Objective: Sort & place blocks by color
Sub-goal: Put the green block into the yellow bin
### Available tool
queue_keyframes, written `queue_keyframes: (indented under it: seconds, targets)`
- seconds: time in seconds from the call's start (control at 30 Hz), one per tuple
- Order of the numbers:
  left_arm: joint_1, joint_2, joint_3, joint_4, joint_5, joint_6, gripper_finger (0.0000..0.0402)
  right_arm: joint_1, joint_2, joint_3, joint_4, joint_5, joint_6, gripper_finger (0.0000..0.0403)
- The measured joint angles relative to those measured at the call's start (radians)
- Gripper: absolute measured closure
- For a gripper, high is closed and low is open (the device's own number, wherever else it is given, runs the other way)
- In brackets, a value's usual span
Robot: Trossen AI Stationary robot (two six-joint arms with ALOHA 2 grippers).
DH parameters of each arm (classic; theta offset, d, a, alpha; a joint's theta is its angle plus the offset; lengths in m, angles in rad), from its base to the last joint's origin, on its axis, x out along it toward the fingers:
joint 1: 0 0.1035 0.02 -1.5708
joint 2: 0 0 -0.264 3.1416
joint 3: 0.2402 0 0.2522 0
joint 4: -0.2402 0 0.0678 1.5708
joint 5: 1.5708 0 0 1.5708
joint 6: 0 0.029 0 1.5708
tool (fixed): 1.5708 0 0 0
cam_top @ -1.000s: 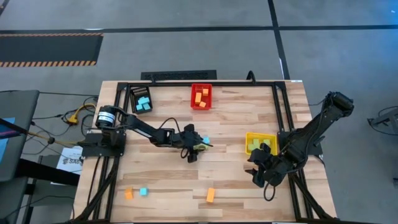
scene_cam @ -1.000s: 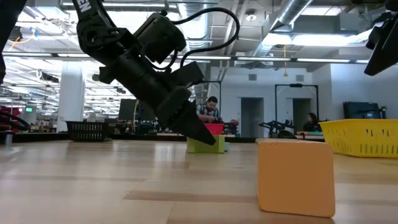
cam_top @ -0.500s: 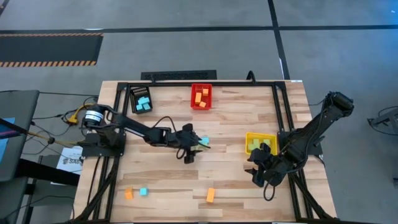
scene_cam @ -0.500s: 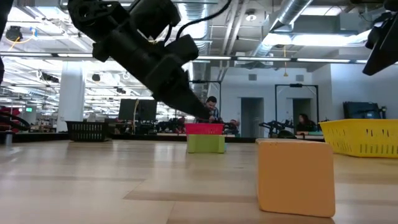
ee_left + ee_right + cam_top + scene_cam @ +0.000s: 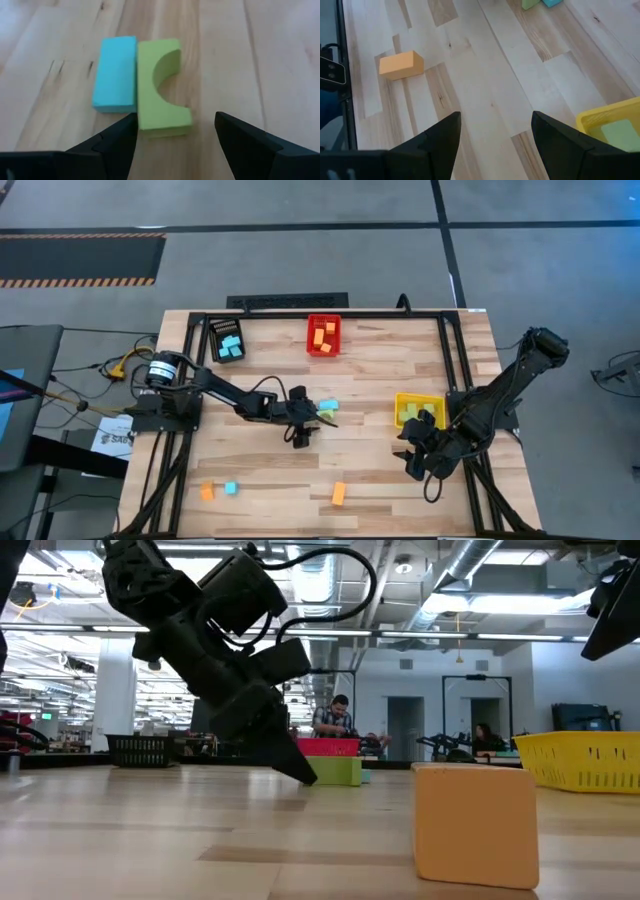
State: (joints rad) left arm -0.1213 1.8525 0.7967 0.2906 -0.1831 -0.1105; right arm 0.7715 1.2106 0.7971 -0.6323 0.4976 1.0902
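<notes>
A light green block with a half-round notch (image 5: 161, 85) lies flat on the table, side by side with a light blue bar (image 5: 116, 74). The pair sits mid-table (image 5: 326, 411). My left gripper (image 5: 175, 120) is open and hangs low just short of the green block (image 5: 338, 772), which lies ahead between its fingers, on the side facing the table's left-near corner (image 5: 301, 427). My right gripper (image 5: 495, 120) is open and waits by the table's right-near side (image 5: 418, 458). Two orange blocks (image 5: 338, 494) (image 5: 207, 491) and a light blue cube (image 5: 230, 488) lie near the table's near edge.
A black bin (image 5: 213, 330) with blue blocks and a red bin (image 5: 310, 335) with orange blocks stand at the far edge. A yellow bin (image 5: 400, 402) with green blocks is beside my right arm. A black frame runs along the table's sides. People show in the room beyond.
My left gripper rose off the table beside the green block, then came down again a little farther toward the table's left-near side of the block. The green and blue blocks have stayed where they were.
</notes>
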Motion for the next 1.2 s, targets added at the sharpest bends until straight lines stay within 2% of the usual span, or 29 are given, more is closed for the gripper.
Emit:
queue_keyframes:
  seconds: [0.1, 0.23, 0.57, 0.83, 1.0, 1.1, 1.2]
  targets:
    - [0.000, 0.000, 0.000, 0.012, -0.005, 0.000, 0.0153, 0.000, 0.000, 0.000, 0.000, 0.000, 0.000, 0.0138]
    - [0.001, 0.000, 0.000, 0.026, -0.016, 0.000, 0.0180, -0.002, 0.000, 0.000, 0.000, 0.000, 0.000, 0.0138]
    - [0.005, -0.003, 0.000, 0.015, -0.024, -0.007, 0.0305, -0.003, 0.000, 0.000, 0.024, 0.000, 0.015, 0.0138]
    - [-0.004, -0.052, 0.001, 0.033, -0.013, -0.024, 0.0305, -0.002, 0.000, 0.000, 0.100, 0.000, -0.019, 0.0138]
    - [-0.037, -0.077, 0.002, 0.243, -0.014, -0.033, 0.0305, 0.000, -0.008, 0.015, 0.150, 0.002, -0.110, 0.0138]
    - [-0.042, -0.007, 0.035, 0.408, -0.034, -0.041, 0.0305, -0.006, -0.008, 0.047, 0.160, 0.039, -0.194, 0.0138]
    - [-0.033, 0.109, 0.121, 0.451, -0.041, -0.050, 0.0305, -0.010, -0.008, 0.090, 0.171, 0.091, -0.287, 0.0138]
